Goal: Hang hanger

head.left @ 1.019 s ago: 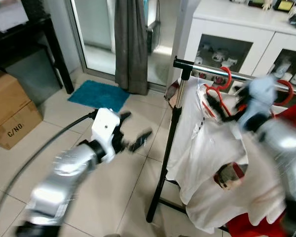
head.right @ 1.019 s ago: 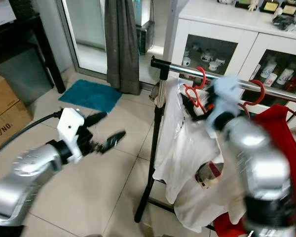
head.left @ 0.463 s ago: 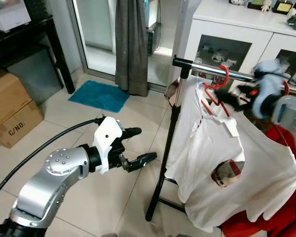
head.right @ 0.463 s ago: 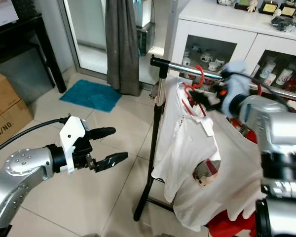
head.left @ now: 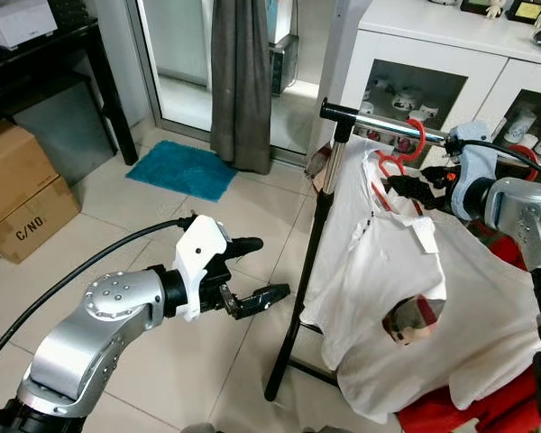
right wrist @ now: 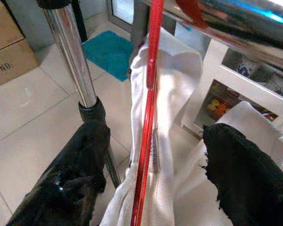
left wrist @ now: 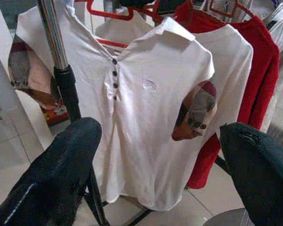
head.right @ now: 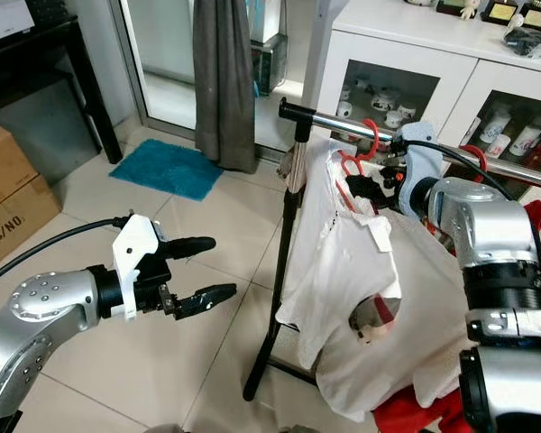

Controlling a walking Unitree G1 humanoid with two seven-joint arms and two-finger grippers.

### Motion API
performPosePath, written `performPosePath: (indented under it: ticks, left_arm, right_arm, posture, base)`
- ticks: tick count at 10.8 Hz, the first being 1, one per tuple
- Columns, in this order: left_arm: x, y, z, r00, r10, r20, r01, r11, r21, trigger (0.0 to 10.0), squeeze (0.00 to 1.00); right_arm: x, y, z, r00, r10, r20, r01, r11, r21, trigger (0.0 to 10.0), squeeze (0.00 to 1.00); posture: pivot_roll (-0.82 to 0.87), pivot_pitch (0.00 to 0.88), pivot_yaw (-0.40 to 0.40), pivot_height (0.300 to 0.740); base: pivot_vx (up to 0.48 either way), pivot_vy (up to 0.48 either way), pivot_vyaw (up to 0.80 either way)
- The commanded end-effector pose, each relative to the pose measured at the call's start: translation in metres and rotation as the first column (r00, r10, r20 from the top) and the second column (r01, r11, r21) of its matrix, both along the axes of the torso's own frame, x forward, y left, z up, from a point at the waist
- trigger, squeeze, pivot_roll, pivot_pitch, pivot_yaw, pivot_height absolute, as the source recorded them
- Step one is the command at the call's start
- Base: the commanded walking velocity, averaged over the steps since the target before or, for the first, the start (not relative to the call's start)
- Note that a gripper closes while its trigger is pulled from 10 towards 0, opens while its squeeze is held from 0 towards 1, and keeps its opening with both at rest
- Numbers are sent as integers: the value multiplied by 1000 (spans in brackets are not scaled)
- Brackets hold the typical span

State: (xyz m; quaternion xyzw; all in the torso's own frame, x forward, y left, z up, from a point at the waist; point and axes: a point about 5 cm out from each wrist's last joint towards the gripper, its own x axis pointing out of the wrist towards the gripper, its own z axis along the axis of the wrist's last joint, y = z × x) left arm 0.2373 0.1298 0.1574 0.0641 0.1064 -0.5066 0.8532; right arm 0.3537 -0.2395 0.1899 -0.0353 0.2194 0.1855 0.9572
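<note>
- Where rail [head.left: 392,129] meets post [head.left: 308,271], red hanger [head.left: 406,153] hooked over the rail, white shirt [head.left: 406,298] draped from it.
- Right gripper [head.left: 415,187] up at the hanger's neck, just under the rail, fingers spread wide either side of the red wire (clear in the wrist view, wire [right wrist: 148,117] running between the two black fingers [right wrist: 80,179] without either pressing it).
- Left gripper [head.left: 252,271] held out over the floor [head.left: 117,225], well apart from the post, fingers parted and gripping nothing.
- From the left wrist, both black fingers [left wrist: 61,174] framing the shirt [left wrist: 146,108], buttoned placket and small chest mark facing the camera.
- Patterned patch [head.left: 410,317] on the shirt's side, below the sleeve.
- Red garment [head.left: 487,406] behind and below the shirt, on the same rail; second red hanger [head.left: 525,144] farther along.
- White cabinet [head.left: 433,54] with glass doors behind the rail, small cups and figures inside.
- Grey curtain [head.left: 239,81] at the doorway, blue mat [head.left: 182,170] on the tiles before it.
- Cardboard box [head.left: 18,194] at far left, beside a dark table [head.left: 45,63].
- Black cable [head.left: 63,280] trailing from the left arm.
</note>
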Motion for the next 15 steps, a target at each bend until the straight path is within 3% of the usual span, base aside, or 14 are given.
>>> performPosePath:
  ticks: [1, 5, 15]
  left_arm:
    - [0, -5, 3, 999, -35, 7, 35, 999, -2, 10000, 682]
    - [0, -7, 2, 999, -45, 5, 45, 999, 2, 10000, 682]
    - [1, -10, -1, 999, -44, 12, 44, 999, 10, 10000, 678]
  right_arm:
    - [6, 1, 6, 1000, -2, 30, 3, 1000, -12, 0, 0]
    - [15, 8, -2, 1000, 21, 0, -21, 1000, 5, 0, 0]
    - [21, 8, -13, 1000, 10, -19, -10, 1000, -11, 0, 0]
  posture:
    - [50, 0, -44, 740]
    - [51, 0, -53, 740]
    - [55, 0, -66, 740]
  base:
    - [0, 0, 0]
    - [0, 0, 0]
    - [0, 0, 0]
